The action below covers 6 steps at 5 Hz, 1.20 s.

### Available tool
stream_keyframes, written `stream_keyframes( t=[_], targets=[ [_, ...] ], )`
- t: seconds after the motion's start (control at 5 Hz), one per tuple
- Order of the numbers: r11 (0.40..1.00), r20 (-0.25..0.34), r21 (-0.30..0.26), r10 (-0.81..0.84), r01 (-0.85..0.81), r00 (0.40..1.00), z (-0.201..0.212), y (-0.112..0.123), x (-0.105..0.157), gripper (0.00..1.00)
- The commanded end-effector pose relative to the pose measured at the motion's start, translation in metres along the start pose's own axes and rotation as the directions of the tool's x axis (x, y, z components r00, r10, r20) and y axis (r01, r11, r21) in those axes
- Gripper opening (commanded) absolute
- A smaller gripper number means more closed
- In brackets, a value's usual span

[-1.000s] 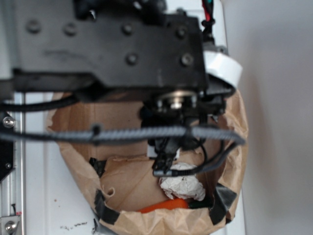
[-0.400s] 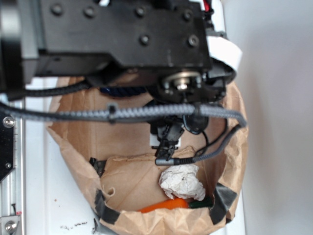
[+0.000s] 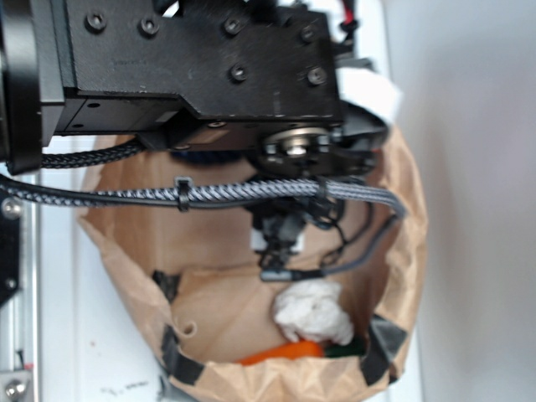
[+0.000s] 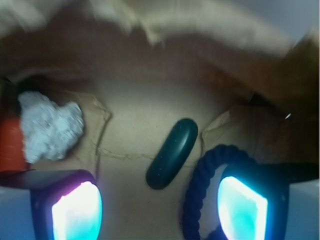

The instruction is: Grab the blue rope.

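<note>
Exterior: the arm has shifted up the picture, deeper over the bag (image 3: 402, 251); rope partly hidden here. Wrist: gripper (image 4: 160, 207) jaws spread, rope (image 4: 200, 185) by the right finger (image 4: 242, 210), near the bag's right wall, not yet straddled.

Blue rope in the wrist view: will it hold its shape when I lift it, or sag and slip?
The blue rope already lies curved, so it will probably droop either side of the grip. Its twisted strands look ridged, likely giving the fingers decent purchase. It appears light.
</note>
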State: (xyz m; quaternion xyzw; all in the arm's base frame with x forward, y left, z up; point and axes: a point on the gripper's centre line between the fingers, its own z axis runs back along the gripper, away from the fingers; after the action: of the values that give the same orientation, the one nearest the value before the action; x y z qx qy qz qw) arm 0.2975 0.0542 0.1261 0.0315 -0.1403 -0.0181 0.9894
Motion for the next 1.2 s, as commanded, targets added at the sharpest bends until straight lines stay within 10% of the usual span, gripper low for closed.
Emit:
stream_keyframes(
  t=[0.0, 1.0],
  targets=[
    [0.999, 0.044, 0.034, -0.027, 0.026, 0.999, -0.004, 0.028, -0.007, 1.0],
    [0.997, -0.007, 0.078, 0.001, 0.0, 1.0, -0.055, 0.022, -0.042, 1.0]
  ],
)
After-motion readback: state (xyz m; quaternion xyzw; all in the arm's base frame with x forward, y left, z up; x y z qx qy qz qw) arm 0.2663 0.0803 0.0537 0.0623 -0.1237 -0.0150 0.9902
